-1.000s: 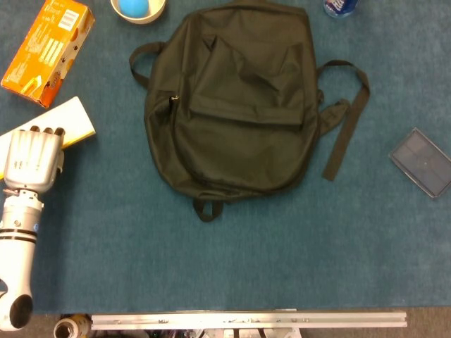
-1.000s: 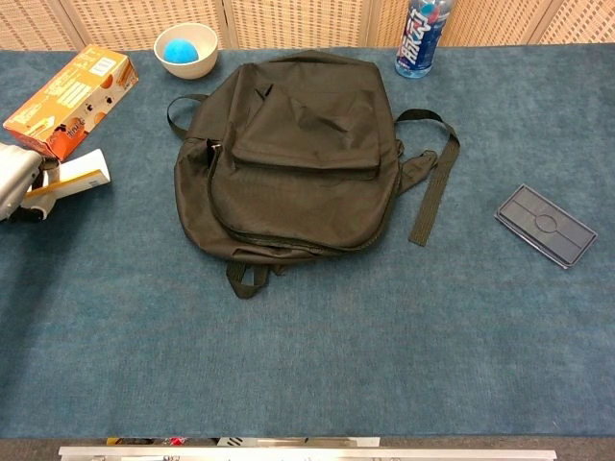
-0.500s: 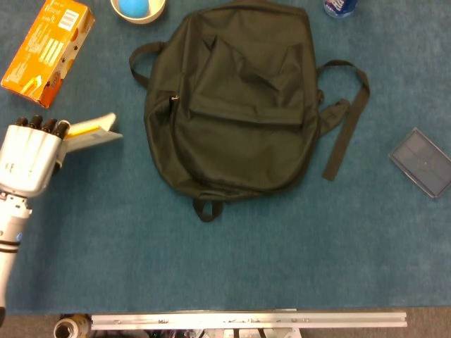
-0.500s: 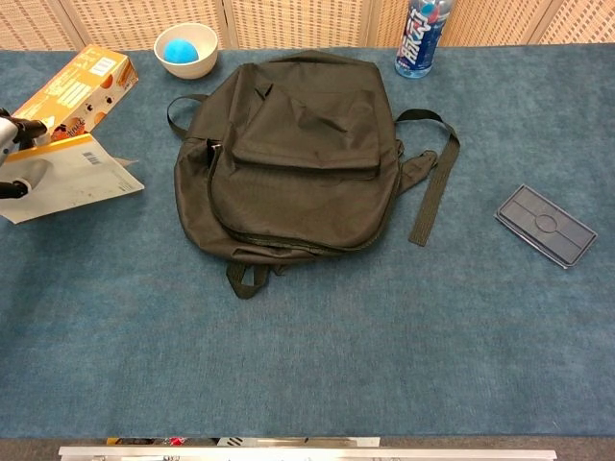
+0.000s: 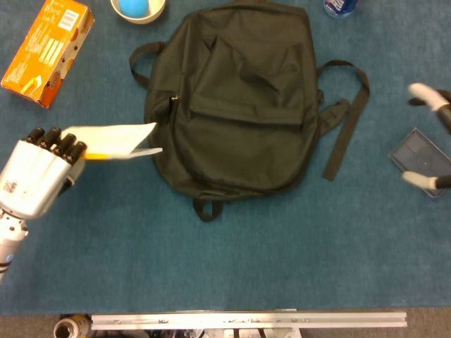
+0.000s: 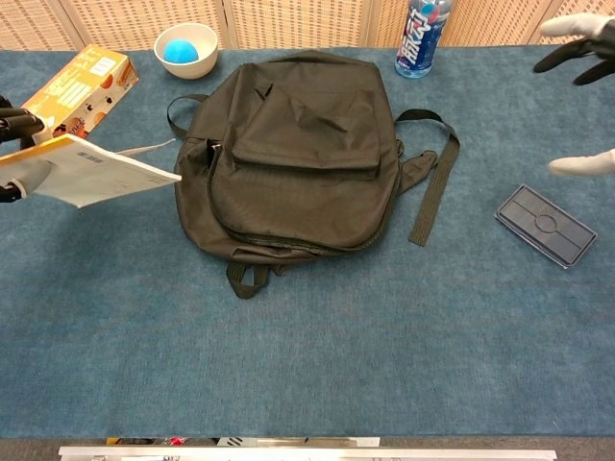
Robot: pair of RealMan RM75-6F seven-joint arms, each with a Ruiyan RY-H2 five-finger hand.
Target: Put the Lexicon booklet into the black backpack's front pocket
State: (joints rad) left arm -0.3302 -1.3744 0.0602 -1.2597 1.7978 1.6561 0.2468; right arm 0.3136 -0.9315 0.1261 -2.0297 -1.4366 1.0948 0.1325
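Observation:
The black backpack (image 5: 236, 105) (image 6: 293, 154) lies flat in the middle of the blue table, its front pocket (image 5: 243, 77) facing up. My left hand (image 5: 35, 176) holds the white-and-yellow Lexicon booklet (image 5: 109, 141) (image 6: 82, 171) lifted off the table, just left of the backpack, one loose page drooping. In the chest view only the left hand's dark fingertips (image 6: 14, 120) show at the left edge. My right hand (image 5: 431, 137) (image 6: 577, 72) enters at the right edge with fingers spread, above the grey case, holding nothing.
An orange box (image 5: 46, 49) (image 6: 82, 86) lies at the far left. A white bowl with a blue ball (image 5: 137, 8) (image 6: 185, 48) and a drink bottle (image 6: 421, 36) stand at the back. A grey flat case (image 5: 423, 162) (image 6: 546, 225) lies at the right. Backpack straps (image 5: 345, 120) trail rightward.
My left hand lifted the booklet off the table and turned it toward the backpack. My right hand has come into view at the right edge.

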